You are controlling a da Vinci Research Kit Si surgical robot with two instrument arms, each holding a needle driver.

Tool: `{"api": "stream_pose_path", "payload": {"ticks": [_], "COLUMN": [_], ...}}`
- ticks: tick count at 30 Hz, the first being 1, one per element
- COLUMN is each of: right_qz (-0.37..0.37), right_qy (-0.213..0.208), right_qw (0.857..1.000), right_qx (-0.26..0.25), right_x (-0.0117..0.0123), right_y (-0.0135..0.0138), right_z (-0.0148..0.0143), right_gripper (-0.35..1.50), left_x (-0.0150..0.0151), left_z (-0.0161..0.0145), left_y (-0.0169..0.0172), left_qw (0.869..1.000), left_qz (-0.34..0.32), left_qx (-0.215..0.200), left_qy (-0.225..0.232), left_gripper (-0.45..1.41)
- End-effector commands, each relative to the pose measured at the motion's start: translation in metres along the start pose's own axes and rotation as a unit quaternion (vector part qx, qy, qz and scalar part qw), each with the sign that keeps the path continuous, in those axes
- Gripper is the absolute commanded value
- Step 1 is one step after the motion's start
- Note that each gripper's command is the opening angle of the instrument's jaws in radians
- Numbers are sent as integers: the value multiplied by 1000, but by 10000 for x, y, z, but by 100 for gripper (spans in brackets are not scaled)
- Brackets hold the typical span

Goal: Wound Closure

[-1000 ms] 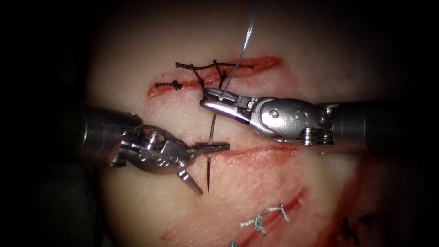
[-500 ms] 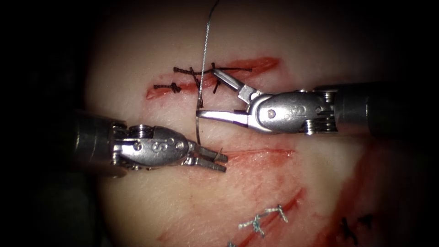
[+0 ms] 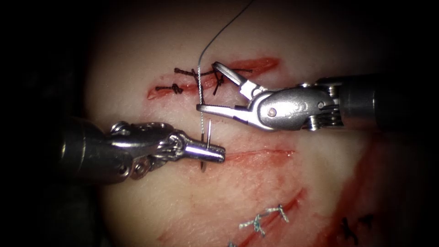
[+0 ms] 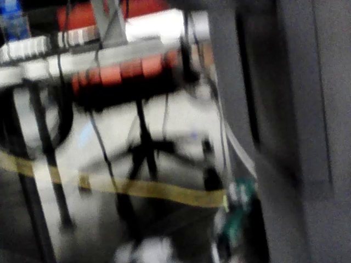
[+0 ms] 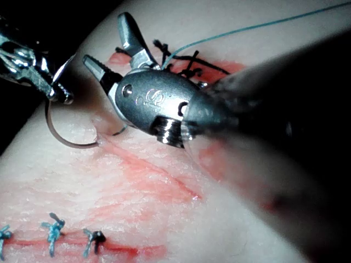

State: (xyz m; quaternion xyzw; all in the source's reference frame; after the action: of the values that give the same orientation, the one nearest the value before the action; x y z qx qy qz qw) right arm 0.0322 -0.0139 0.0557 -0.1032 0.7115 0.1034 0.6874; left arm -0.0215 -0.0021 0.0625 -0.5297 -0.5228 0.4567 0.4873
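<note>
My left tool (image 3: 211, 153) comes in from the left, its jaws shut on the curved needle (image 3: 208, 132) partway along its curve, at the left end of the open red cut (image 3: 260, 153) in the tissue (image 3: 151, 206). In the right wrist view the needle (image 5: 52, 123) arcs from the left tool (image 5: 55, 90) down to the tissue surface. I cannot tell whether its tip is in the tissue. My right tool (image 3: 206, 87) (image 5: 105, 39) hovers above it with jaws open, holding nothing. The thread (image 3: 200, 87) runs from the top down between those jaws to the needle.
An upper cut (image 3: 256, 62) closed with dark stitches (image 3: 196, 73) lies just behind the right tool's jaws. A lower cut carries pale blue stitches (image 3: 265, 218) (image 5: 52, 233). More dark stitches (image 3: 354, 226) sit at the bottom right. Red fluid (image 3: 256, 178) smears the tissue below the open cut.
The right tool let go of the needle's upper end and opened. The left tool, open around the needle a second ago, closed on it and rolled its wrist, turning the needle.
</note>
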Motion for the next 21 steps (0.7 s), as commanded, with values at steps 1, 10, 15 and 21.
{"api": "stream_pose_path", "payload": {"ticks": [1,10,15,21], "right_qz": [28,23,-49,-101], "right_qy": [3,35,0,-20], "right_qw": [1000,976,963,888], "right_qx": [0,214,266,448], "right_x": [-2,1,10,15], "right_y": [-6,-28,-44,-54], "right_z": [5,27,52,57], "right_gripper": [-35,-35,-35,-35], "left_x": [11,66,79,89], "left_z": [0,-36,-43,-42], "left_y": [9,51,59,72], "left_qw": [997,961,947,952], "left_qz": [-74,-251,-297,-271], "left_qx": [-9,-33,-50,-74], "left_qy": [23,109,114,118], "left_gripper": [-45,-45,-45,-45]}}
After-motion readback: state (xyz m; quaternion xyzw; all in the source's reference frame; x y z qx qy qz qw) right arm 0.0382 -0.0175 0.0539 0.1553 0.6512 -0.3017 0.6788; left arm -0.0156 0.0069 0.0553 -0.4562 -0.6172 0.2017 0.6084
